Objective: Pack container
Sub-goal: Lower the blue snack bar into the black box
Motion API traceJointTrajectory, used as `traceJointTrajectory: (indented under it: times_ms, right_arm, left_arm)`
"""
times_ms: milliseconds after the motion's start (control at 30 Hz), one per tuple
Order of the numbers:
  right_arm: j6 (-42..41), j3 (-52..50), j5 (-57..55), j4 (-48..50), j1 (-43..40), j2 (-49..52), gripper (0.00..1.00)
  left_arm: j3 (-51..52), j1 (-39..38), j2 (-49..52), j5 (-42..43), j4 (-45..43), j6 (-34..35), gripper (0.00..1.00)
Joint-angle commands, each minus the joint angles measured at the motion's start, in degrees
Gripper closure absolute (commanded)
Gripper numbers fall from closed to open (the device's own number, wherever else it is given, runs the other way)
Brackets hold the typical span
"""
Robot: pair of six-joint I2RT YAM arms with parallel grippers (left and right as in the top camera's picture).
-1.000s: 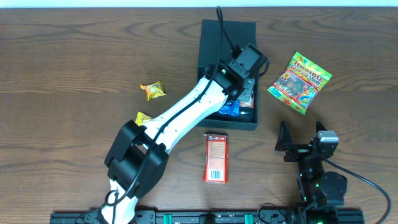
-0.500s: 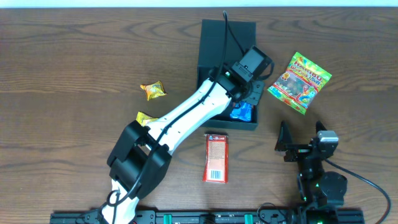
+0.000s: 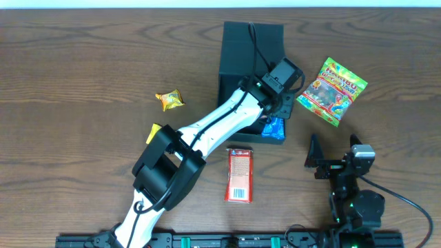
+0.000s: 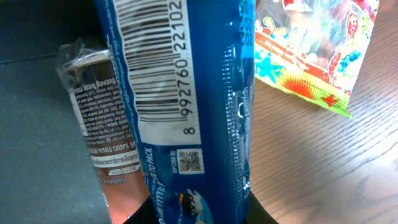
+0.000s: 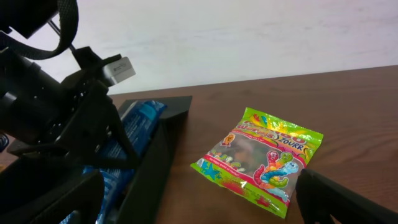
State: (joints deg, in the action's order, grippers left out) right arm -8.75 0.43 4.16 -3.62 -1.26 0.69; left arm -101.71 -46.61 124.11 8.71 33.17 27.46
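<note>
A matte, dark teal-green container [image 3: 238, 48], square-edged and rigid, is seen at the 12 o'clock side of a brown wood-grain table [image 3: 83, 62]. The white left arm [image 3: 213, 124] is stretched across it, and the left jaws are clamped narrowly on a glossy blue packet [image 4: 186, 93] with a white barcode panel, held on end over the box's 5 o'clock corner [image 3: 274, 129]. Just beside that packet, a crinkled clear-and-brown packet of potato crisps [image 4: 93, 124] is seen lying on the container's dark floor. A shiny green bag of gummy sweets [image 3: 332, 89], flat and roughly rectangular, lies on the table at 3 o'clock of the container, near it but apart [image 5: 264, 158]. A slim red packet [image 3: 239, 173] is laid flat at 6 o'clock of the box, and a small twisted yellow wrapper [image 3: 169, 100] at 9 o'clock, well apart. At the table's 5 o'clock edge the black right arm [image 3: 351, 186] is parked, and the right jaws are spread fully apart, with nothing held or touched.
</note>
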Motion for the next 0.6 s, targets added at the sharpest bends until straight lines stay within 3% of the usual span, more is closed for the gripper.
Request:
traceJointTrajectory:
  times_ms: [0,333,567]
  right_arm:
    - [-0.63,-0.11,0.37,-0.22,-0.17,-0.35,0.01]
    - [-0.63,-0.11,0.37,-0.22,-0.17,-0.35,0.01]
    - [-0.63,-0.11,0.37,-0.22,-0.17,-0.35,0.01]
  left_arm:
    - [-1.46,0.11,1.57,-0.09,-0.74,1.62,0.87]
    - [-1.42,0.28,2.19,-9.66,-0.92,1.66,0.85]
    - [-1.18,0.50,2.21,-11.06,-0.11,1.33,0.84]
